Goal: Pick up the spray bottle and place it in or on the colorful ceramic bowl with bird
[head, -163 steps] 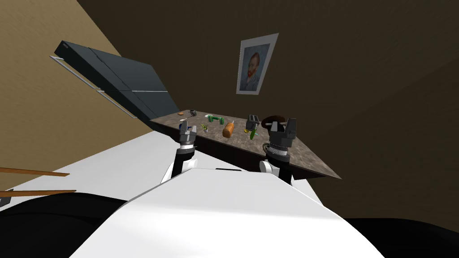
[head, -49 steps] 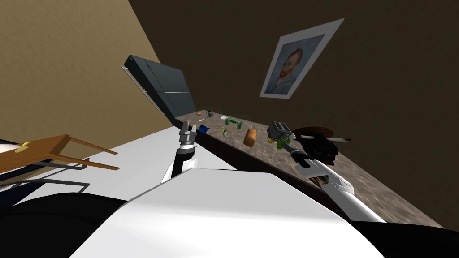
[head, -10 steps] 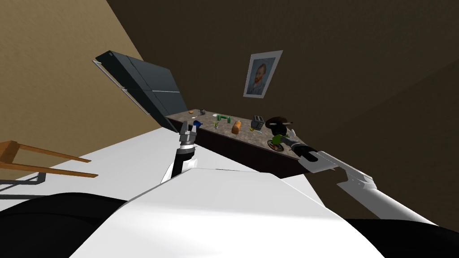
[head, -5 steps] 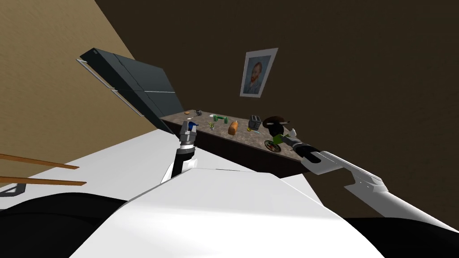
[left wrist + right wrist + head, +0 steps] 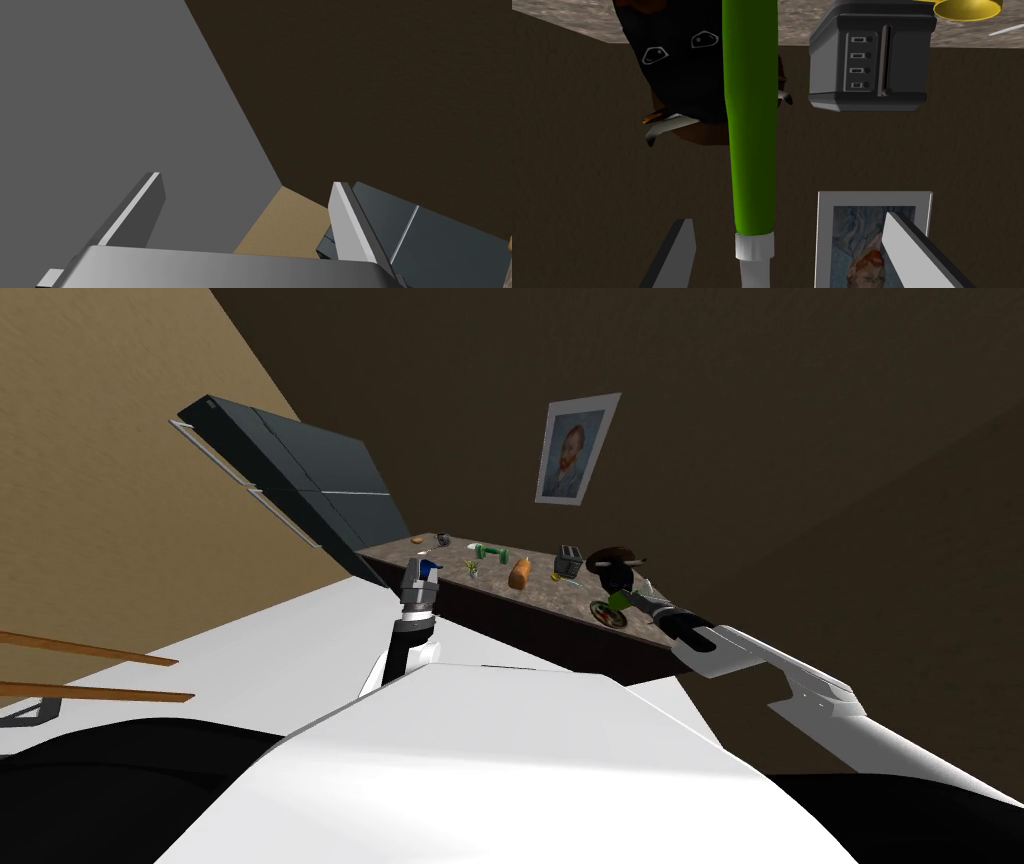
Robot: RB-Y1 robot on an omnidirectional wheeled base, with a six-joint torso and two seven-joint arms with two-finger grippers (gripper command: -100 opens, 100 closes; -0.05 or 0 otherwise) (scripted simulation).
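The right end effector (image 5: 788, 217) is spread wide, with neither finger touching the green spray bottle (image 5: 749, 125) between them. The bottle is seen at the colourful bowl (image 5: 604, 611) on the worktop (image 5: 540, 593). It is judged light, stiff and smooth, best gripped mid-body. The left end effector (image 5: 245, 179) is open and empty.
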